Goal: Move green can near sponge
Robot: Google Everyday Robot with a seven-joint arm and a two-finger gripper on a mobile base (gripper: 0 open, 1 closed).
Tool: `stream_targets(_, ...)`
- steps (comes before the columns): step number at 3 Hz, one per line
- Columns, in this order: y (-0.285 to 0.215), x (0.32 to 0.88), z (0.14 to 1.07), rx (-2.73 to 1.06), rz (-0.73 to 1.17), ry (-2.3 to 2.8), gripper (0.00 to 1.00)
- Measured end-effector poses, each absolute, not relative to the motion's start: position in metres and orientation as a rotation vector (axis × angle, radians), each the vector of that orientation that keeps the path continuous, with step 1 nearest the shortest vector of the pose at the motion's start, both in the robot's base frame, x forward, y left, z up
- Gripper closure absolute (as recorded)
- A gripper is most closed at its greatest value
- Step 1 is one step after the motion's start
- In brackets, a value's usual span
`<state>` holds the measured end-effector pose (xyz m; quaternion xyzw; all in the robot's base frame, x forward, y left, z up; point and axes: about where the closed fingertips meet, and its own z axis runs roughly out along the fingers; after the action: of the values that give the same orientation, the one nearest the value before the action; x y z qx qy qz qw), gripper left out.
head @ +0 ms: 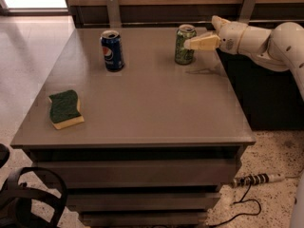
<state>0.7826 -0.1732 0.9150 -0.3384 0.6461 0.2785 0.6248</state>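
Observation:
The green can (184, 44) stands upright at the back right of the grey table (142, 108). The sponge (65, 109), dark green on top with a yellow base, lies flat near the table's front left edge, far from the can. My gripper (200, 32) reaches in from the right at can height. It is open and empty. Its near finger (202, 43) points left, with its tip in front of the can's middle. The other finger (218, 22) stands behind, to the right of the can's top.
A blue Pepsi can (112, 50) stands upright at the back left of the table. A wooden wall with metal brackets (113, 8) runs behind the table. A power strip (256, 179) and cable lie on the floor at the right.

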Motion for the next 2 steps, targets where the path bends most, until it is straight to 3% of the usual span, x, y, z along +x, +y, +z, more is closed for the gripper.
stream_targets(2,-0.149,0.792,0.907,-0.796,0.682,1.468,0.00)
